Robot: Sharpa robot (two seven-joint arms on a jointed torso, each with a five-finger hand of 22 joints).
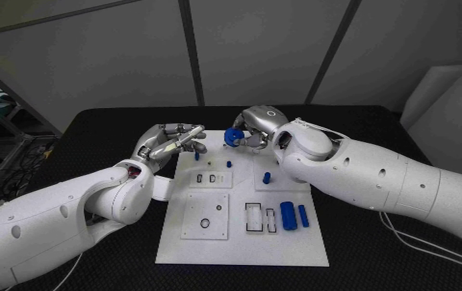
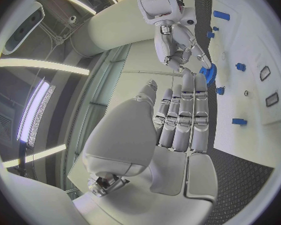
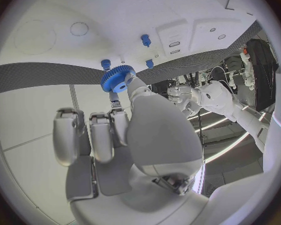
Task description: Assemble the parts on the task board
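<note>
The white task board (image 1: 241, 247) lies in the middle of the black table. My right hand (image 1: 256, 129) hovers over the board's far edge and pinches a blue gear (image 1: 232, 136) between thumb and a finger; the gear's toothed face (image 3: 117, 79) shows plainly in the right wrist view. My left hand (image 1: 174, 141) is just left of it by the board's far left corner, its fingers (image 2: 181, 120) straight and holding nothing. The left wrist view shows the gear (image 2: 209, 74) just beyond those fingertips, below my right hand (image 2: 177, 40).
Small blue pegs (image 1: 195, 157) (image 1: 230, 164) (image 1: 267, 178) stand on the board's far half. A blue cylinder (image 1: 288, 215) and a blue bar (image 1: 303, 215) lie at its right side beside rectangular recesses (image 1: 253, 217). A black ring (image 1: 205, 223) marks the left plate.
</note>
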